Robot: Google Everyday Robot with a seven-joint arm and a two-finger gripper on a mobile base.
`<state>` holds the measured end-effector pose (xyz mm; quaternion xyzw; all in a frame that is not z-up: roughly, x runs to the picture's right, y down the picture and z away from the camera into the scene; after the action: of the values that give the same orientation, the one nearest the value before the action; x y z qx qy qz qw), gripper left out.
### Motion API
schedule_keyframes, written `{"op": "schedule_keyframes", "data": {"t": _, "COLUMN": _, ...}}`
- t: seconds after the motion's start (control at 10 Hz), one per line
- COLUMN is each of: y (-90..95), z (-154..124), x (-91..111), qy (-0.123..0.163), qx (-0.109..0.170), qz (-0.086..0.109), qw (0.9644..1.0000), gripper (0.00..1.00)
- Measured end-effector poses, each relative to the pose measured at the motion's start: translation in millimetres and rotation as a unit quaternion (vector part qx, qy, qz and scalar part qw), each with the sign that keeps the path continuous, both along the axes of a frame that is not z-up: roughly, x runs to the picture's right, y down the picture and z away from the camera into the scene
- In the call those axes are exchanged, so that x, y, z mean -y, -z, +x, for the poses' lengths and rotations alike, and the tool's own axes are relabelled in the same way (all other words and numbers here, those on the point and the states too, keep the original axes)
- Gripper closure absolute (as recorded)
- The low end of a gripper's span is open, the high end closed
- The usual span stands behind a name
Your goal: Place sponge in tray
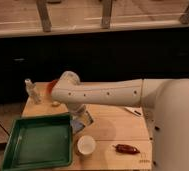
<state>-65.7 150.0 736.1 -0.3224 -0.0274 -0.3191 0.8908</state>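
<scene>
Fingers (79, 120) pinched on the sponge (84, 122), held tilted just outside the tray's right-hand rim as seen, near its far corner. Long axis of the sponge hard to tell. White arm (108, 92) reaching in from beyond that rim. Wooden surface (113, 129) underneath. Tray (38, 142) immediately beside the sponge, floor bare green; probably needs only a short carry across the rim, then a lowering. Orange bowl (50, 86) and clear bottle (32, 91) behind the tray. White cup (86, 145) just off the near right corner, close under the sponge. Dark red item (126, 148) farther out past the cup.
</scene>
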Motion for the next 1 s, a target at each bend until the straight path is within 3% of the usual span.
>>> {"op": "schedule_keyframes", "data": {"t": 0.5, "y": 12.7, "z": -52.1, "x": -13.0, "qy": 0.045, "qx": 0.026, "qz": 0.006, "qw": 0.9986, "gripper": 0.97}}
{"op": "schedule_keyframes", "data": {"t": 1.0, "y": 16.4, "z": -76.1, "x": -14.2, "qy": 0.084, "qx": 0.059, "qz": 0.015, "qw": 0.9946, "gripper": 0.97}}
